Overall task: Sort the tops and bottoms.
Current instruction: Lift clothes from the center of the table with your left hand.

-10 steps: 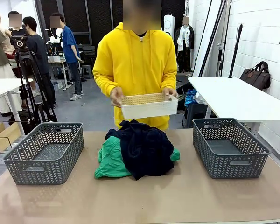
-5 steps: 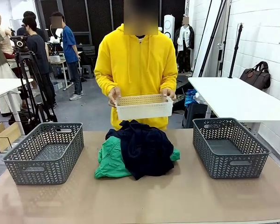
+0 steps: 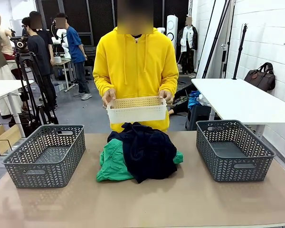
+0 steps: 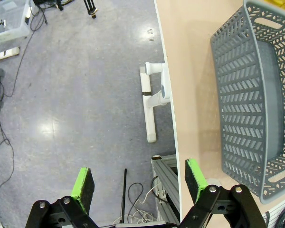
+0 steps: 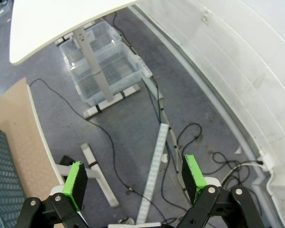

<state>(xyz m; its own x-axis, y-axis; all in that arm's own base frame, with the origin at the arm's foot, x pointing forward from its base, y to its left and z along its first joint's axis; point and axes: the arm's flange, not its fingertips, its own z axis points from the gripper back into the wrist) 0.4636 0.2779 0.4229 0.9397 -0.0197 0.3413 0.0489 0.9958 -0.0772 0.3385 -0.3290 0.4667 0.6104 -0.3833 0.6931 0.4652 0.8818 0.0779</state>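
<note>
Dark navy garments (image 3: 149,152) lie heaped over a bright green garment (image 3: 111,164) mid-frame on the surface (image 3: 180,204), between the left grey basket (image 3: 45,164) and the right grey basket (image 3: 235,156) (both herringbone-pierced). The left tool (image 4: 138,183) and right tool (image 5: 134,179) are released, grasping nothing.

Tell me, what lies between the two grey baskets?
In the front view, a clothes pile: a dark navy garment lying over a bright green garment.
</note>
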